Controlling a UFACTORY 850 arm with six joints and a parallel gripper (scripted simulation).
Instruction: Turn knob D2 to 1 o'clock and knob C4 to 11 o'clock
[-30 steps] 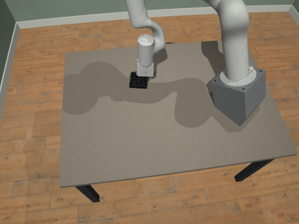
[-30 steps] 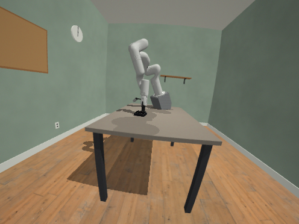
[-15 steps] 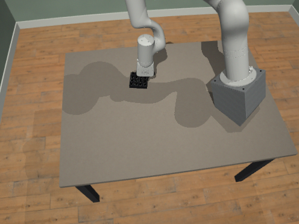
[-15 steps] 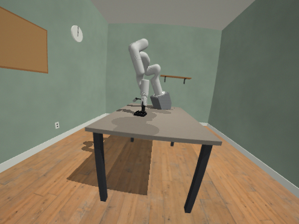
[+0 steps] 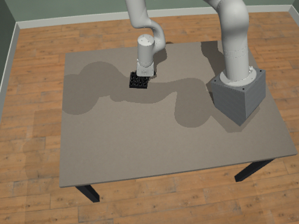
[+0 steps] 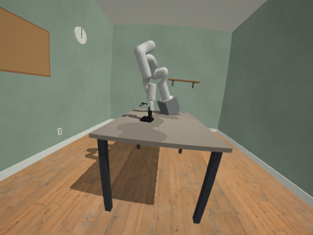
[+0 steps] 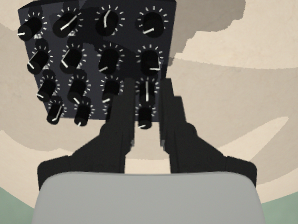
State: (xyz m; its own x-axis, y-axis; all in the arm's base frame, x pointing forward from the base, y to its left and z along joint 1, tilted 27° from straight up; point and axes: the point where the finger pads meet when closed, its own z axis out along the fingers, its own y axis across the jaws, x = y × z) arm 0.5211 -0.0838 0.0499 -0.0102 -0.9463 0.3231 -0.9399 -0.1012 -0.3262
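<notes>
The black knob box [image 5: 137, 84] [image 6: 146, 119] [image 7: 128, 42] stands on the table [image 5: 151, 135], its sixteen knobs with white lines showing in the wrist view. My gripper [image 5: 143, 77] [image 6: 149, 114] [image 7: 147, 93] points straight down over the box's edge nearest the arm. Its fingers stand a little apart on either side of a knob [image 7: 144, 90] in the right-hand column of the wrist view, one of the two nearest rows. That knob's white line runs straight up the picture. The gripper is open, though narrowly. The printed names are too small to read.
The arm's grey base block [image 5: 239, 96] [image 6: 169, 105] stands on the table to the right of the box. The arm's links reach over the back of the table. The table edges lie far from the box.
</notes>
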